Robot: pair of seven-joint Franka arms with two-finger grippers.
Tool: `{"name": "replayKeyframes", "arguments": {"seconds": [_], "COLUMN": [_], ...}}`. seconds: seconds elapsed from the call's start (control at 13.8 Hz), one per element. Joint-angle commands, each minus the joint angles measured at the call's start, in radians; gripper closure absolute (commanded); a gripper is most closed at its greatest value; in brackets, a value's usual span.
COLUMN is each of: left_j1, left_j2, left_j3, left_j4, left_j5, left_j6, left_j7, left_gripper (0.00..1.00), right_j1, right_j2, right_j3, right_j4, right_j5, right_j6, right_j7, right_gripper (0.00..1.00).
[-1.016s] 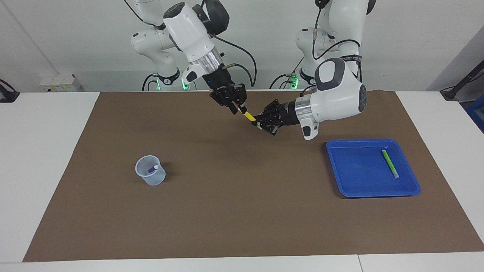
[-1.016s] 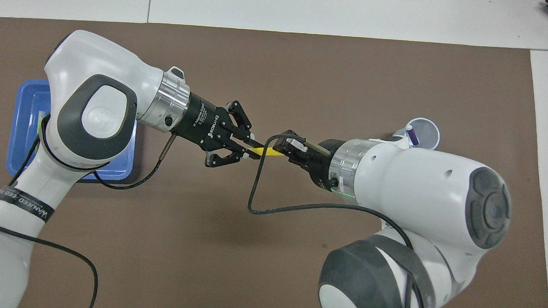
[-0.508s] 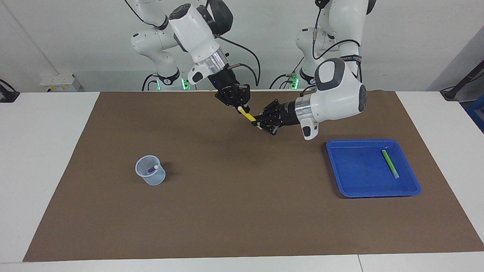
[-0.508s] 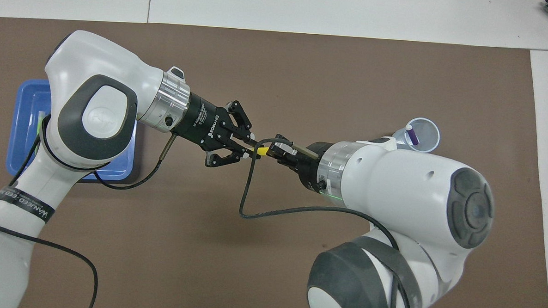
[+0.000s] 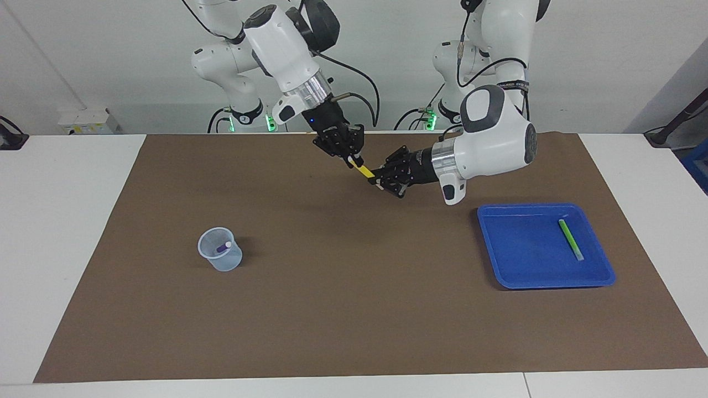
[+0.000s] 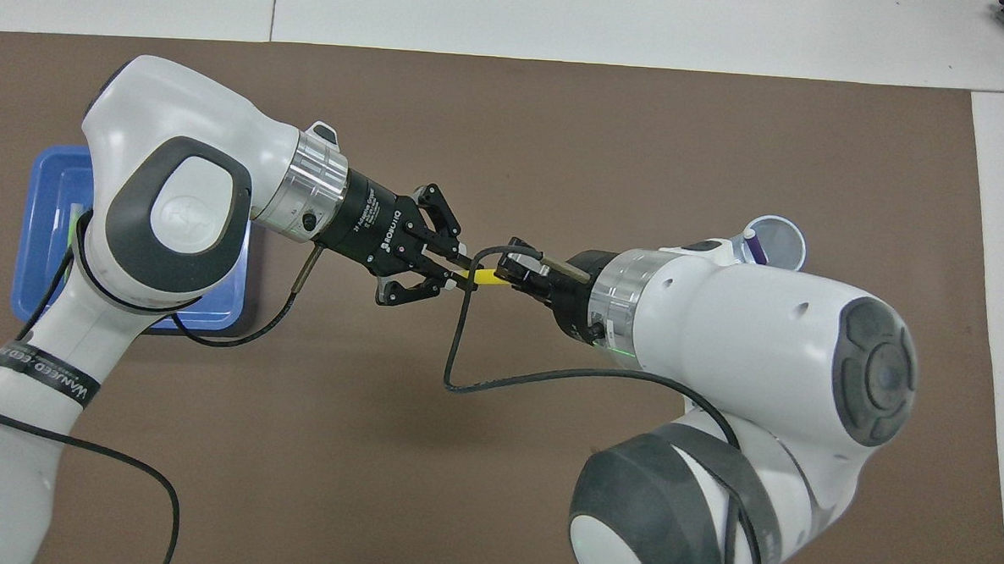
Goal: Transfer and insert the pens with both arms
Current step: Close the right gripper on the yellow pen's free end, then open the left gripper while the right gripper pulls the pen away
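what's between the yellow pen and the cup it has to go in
Nothing visible. The yellow pen is up in the air, held by the left hand, with the right hand still closing on it; only bare brown mat lies toward the cup.

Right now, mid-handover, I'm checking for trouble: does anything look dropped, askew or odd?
Nothing stands out. The yellow pen is up in the air, gripped by the left gripper, with the right gripper still closing on its other end. The purple pen sits in the cup, the green pen in the blue tray.

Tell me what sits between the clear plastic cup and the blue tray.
Only bare brown mat lies between the clear plastic cup and blue tray, shown in the facing view.
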Motion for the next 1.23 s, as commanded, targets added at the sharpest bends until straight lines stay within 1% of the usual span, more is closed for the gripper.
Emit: {"name": "replayKeyframes", "arguments": {"seconds": [0.0, 0.29, 0.36, 0.44, 0.51, 0.65, 0.8, 0.87, 1.02, 1.16], "left_j1": [-0.008, -0.008, -0.008, -0.008, -0.007, -0.008, -0.008, -0.007, -0.002, 0.01], "left_j2": [-0.021, -0.021, -0.021, -0.022, -0.022, -0.024, -0.03, -0.037, -0.057, -0.097], "left_j3": [0.011, 0.011, 0.012, 0.012, 0.012, 0.012, 0.014, 0.014, 0.012, 0.015], "left_j4": [-0.022, -0.022, -0.022, -0.022, -0.022, -0.022, -0.033, -0.04, -0.074, -0.147], "left_j5": [-0.011, -0.009, -0.008, -0.008, -0.006, -0.005, -0.002, 0.018, 0.111, 0.168], "left_j6": [0.013, 0.011, 0.011, 0.011, 0.008, 0.008, 0.005, -0.001, -0.006, -0.007], "left_j7": [0.002, 0.002, -0.003, -0.015, -0.011, -0.008, -0.004, 0.011, 0.06, 0.159], "left_gripper": [1.0, 1.0, 0.77, 0.36, 0.0, 0.0, 0.0, 0.0, 0.0, 0.0], "right_j1": [-0.011, -0.011, -0.012, -0.014, -0.016, -0.016, -0.034, -0.046, -0.081, -0.115], "right_j2": [0.013, 0.013, 0.013, 0.013, 0.012, 0.012, 0.01, 0.01, 0.003, 0.003], "right_j3": [0.007, 0.007, 0.005, 0.005, 0.003, 0.002, 0.002, 0.0, -0.001, 0.0], "right_j4": [0.013, 0.013, 0.013, 0.014, 0.014, 0.013, 0.013, 0.014, 0.014, 0.013], "right_j5": [0.024, 0.023, 0.023, 0.023, 0.021, 0.009, 0.006, 0.006, 0.006, 0.004], "right_j6": [0.005, -0.001, -0.005, -0.012, -0.019, -0.027, -0.054, -0.082, -0.13, -0.14], "right_j7": [-0.038, -0.044, -0.068, -0.099, -0.117, -0.134, -0.206, -0.263, -0.356, -0.424], "right_gripper": [1.0, 1.0, 1.0, 1.0, 1.0, 1.0, 1.0, 1.0, 1.0, 1.0]}}
